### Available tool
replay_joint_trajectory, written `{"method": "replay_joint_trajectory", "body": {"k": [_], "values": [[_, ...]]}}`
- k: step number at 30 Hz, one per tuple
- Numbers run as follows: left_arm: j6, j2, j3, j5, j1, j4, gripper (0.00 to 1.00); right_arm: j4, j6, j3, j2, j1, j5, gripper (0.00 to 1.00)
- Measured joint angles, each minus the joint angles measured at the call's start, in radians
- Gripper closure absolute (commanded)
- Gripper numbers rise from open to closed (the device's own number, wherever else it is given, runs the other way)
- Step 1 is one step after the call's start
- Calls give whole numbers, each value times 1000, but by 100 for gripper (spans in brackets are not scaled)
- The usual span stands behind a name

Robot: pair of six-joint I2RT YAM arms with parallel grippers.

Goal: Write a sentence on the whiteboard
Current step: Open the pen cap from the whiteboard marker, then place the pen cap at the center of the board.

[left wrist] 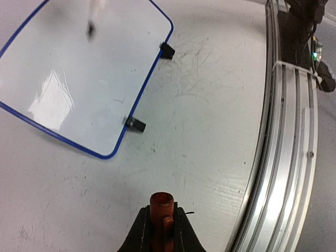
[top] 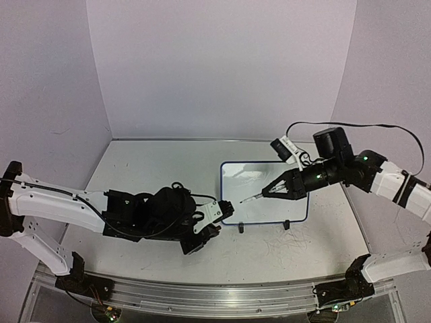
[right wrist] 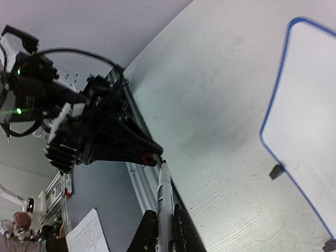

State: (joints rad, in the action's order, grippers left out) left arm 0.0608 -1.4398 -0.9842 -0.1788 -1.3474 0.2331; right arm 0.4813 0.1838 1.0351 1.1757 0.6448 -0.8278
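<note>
The whiteboard (top: 269,210) stands right of centre, blue-framed with small black feet; it also shows in the left wrist view (left wrist: 79,79) and the right wrist view (right wrist: 315,105). No readable sentence shows on it, only faint marks. My right gripper (top: 274,190) is shut on a white marker (top: 252,198), seen close in the right wrist view (right wrist: 164,194). The marker tip hovers over the board's left part, pointing at my left gripper (top: 227,210). My left gripper (left wrist: 163,216) is shut on a red marker cap (left wrist: 161,206), just off the board's left edge. The cap also shows beside the marker tip (right wrist: 148,158).
An aluminium rail (top: 202,296) runs along the near table edge and shows in the left wrist view (left wrist: 283,157). A sheet of paper (right wrist: 94,233) lies beyond the rail. Purple walls close in the back and sides. A black cable (top: 350,125) arcs over the right arm.
</note>
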Motion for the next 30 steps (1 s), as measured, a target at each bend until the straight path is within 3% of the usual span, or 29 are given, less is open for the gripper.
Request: {"method": "replay_joint_trajectory", "body": {"k": [7, 12, 19, 23, 30], "values": [[-23, 38, 53, -41, 0, 40, 100, 15, -4, 0, -52, -18, 70, 100], [-132, 94, 100, -98, 21, -6, 100, 14, 5, 0, -72, -18, 203, 100], [-412, 121, 221, -154, 211, -70, 100, -91, 69, -21, -192, -18, 422, 100], [-567, 54, 232, -184, 280, -74, 100, -214, 126, -82, -312, -18, 497, 100], [-715, -157, 192, -208, 281, -45, 100, -342, 177, -143, -415, -18, 558, 100]]}}
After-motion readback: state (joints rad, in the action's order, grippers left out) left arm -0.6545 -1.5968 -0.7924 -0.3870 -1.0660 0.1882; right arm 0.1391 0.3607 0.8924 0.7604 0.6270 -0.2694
